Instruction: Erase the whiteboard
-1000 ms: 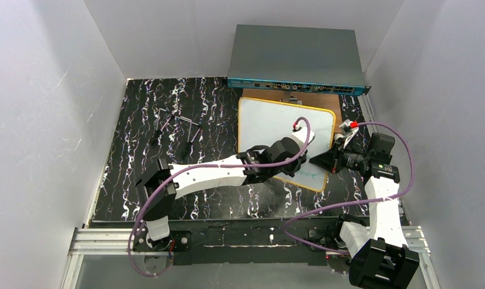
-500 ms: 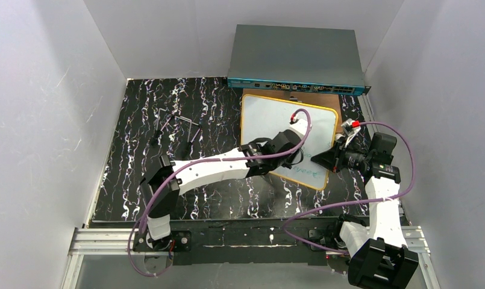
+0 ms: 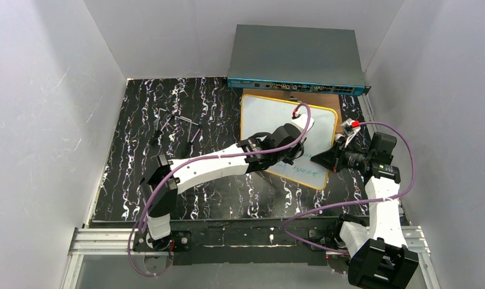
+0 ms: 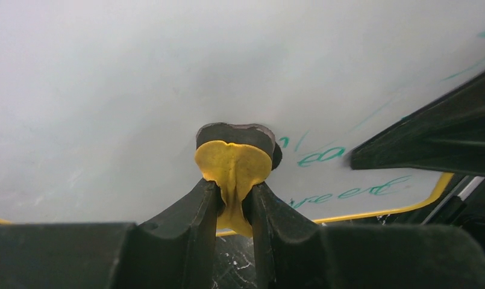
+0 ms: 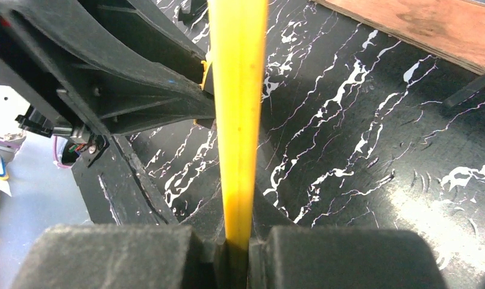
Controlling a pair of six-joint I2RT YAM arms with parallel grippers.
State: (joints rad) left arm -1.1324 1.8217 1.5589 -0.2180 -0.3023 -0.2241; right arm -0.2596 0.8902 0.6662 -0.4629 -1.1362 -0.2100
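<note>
Pinching a small yellow foam eraser pad [image 4: 234, 164] with a dark grey wiping face, the left gripper [image 4: 234, 194] has its two black fingers closed tight on the yellow body and presses the dark face against the small rectangular whiteboard [image 3: 264, 117] with rounded corners and a thin orange-yellow rim. In the overhead view that board is held right of centre above the black, white-veined marble-patterned table mat [image 3: 185, 102], its far edge just in front of a brown wooden board [image 3: 315, 92] and a flat grey network switch [image 3: 297, 54] with a blue front strip of ports at the top of the frame; no label on the switch can be read. The right gripper [image 5: 237, 244] is clamped on the board's right rim, which runs edge-on up the middle of the right wrist view between the fingers. Most of the white surface looks wiped. Green-blue cursive handwriting [image 4: 348, 191] is left in the lower right of the left wrist view, next to the pad and along the near rim; two short lines show, but the words are too loose to read with certainty. A few thin metal hex keys [image 3: 179, 123] lie on the mat in the upper left, well apart from the board. Purple cables [image 3: 384, 126] loop over both arms.
</note>
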